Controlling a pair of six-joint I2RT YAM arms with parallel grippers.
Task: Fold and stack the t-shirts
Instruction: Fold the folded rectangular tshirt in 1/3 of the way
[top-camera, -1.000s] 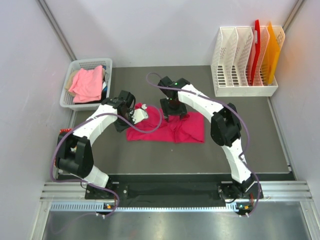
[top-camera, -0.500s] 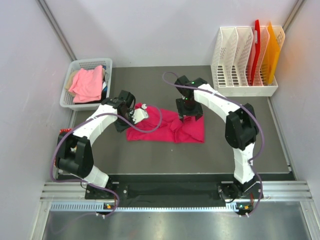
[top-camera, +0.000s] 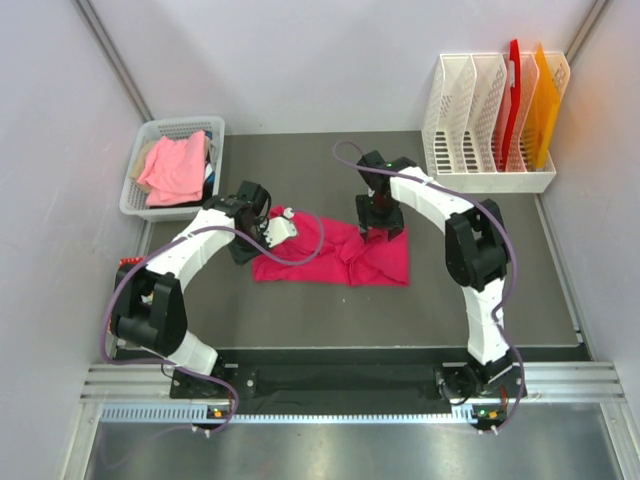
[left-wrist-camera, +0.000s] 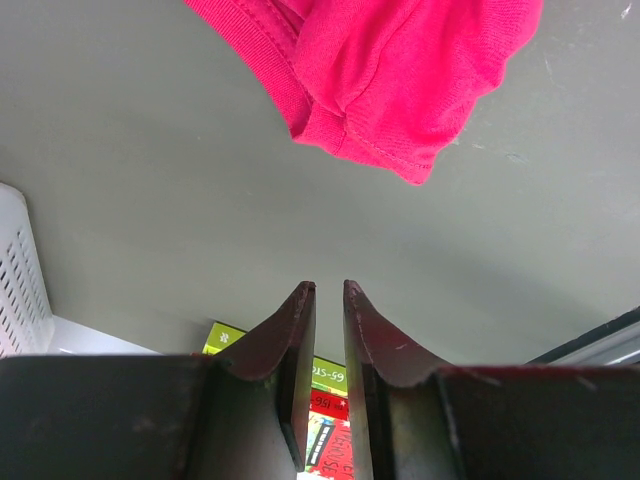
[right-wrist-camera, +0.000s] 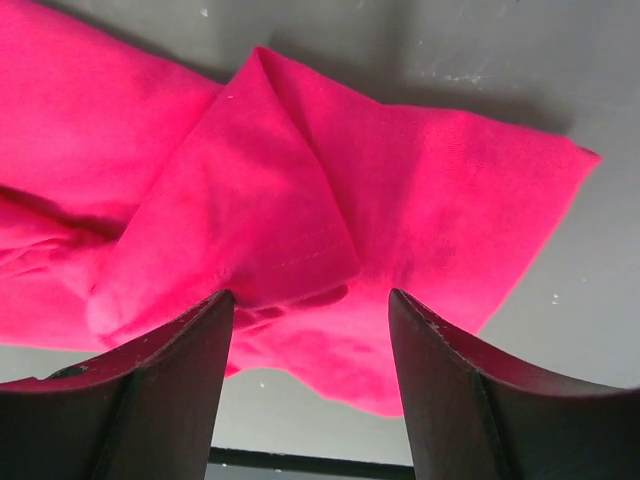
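Wrist cams, unlike top: L gripper (left-wrist-camera: 327, 286) nearly closed, empty; R gripper (right-wrist-camera: 310, 297) wide, prob. empty, over magenta t-shirt (right-wrist-camera: 300, 190).

The magenta t-shirt (left-wrist-camera: 380, 80) runs off the left wrist view's top edge; the right gripper (top-camera: 381, 230) hides part of it from above; the label (left-wrist-camera: 328, 375) behind the left gripper (left-wrist-camera: 324, 292) jaws is only partly readable.

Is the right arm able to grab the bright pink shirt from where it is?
Probably yes. The right gripper hangs open right over the magenta t-shirt, with nothing between them.
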